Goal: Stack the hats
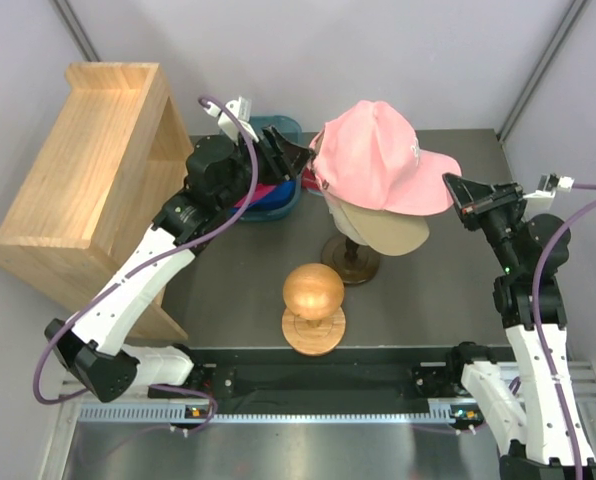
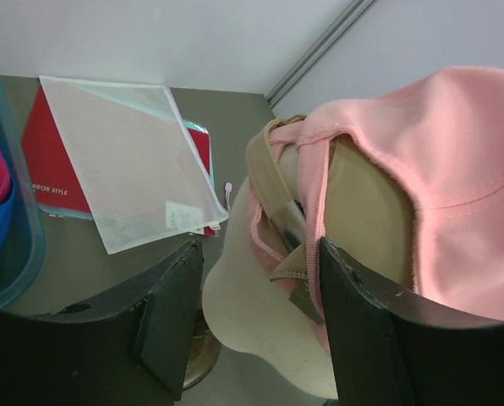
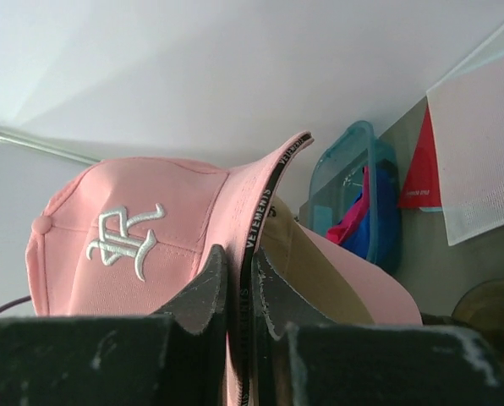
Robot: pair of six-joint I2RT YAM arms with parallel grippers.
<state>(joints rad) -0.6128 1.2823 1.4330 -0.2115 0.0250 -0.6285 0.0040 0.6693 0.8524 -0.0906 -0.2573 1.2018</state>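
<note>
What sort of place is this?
Probably a robot test cell: plain grey walls around a dark table, with props like a light pink cloth baseball cap and a round wooden ball.

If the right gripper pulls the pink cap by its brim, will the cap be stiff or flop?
The brim is probably stiff: it holds its curve in the shut right gripper. The crown of the pink cap looks like soft cloth, so it may sag. It seems light, yet it could drag along the tan cap beneath it.
</note>
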